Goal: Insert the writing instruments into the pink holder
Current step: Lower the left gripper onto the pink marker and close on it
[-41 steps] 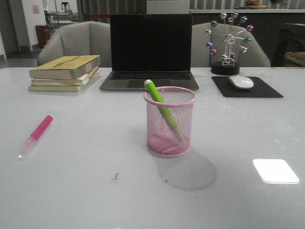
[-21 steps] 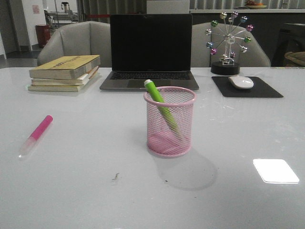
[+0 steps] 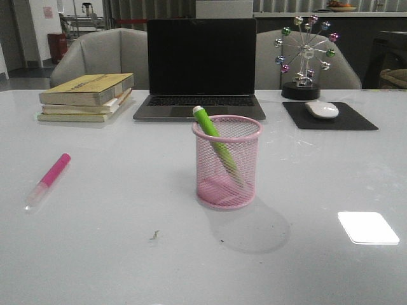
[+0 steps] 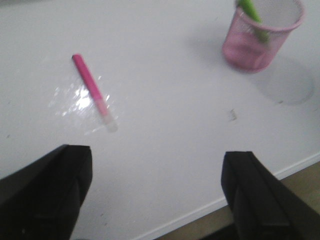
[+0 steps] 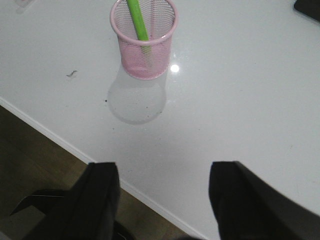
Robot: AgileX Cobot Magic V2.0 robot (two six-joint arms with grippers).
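The pink holder stands upright near the middle of the white table, in front of the open black laptop. The lime green marker is already inside it, leaning so that its upper end rests against the rim on the robot's left and sticks out above the cup. The hot pink marker lies flat on the table well to the left of the holder, apart from it, its whitish end pointing toward the near edge. In the left wrist view the left gripper hangs with its two dark fingers spread wide and nothing between them; the pink marker lies on the table ahead of them, near but not touching, and the holder sits farther off to one side. In the right wrist view the right gripper is likewise spread and empty, its fingers poised over the table's near edge, with the holder and the green marker ahead and well apart from them. At the back of the table sit a stack of books, a mouse on a black mouse pad, and a small ferris-wheel ornament.
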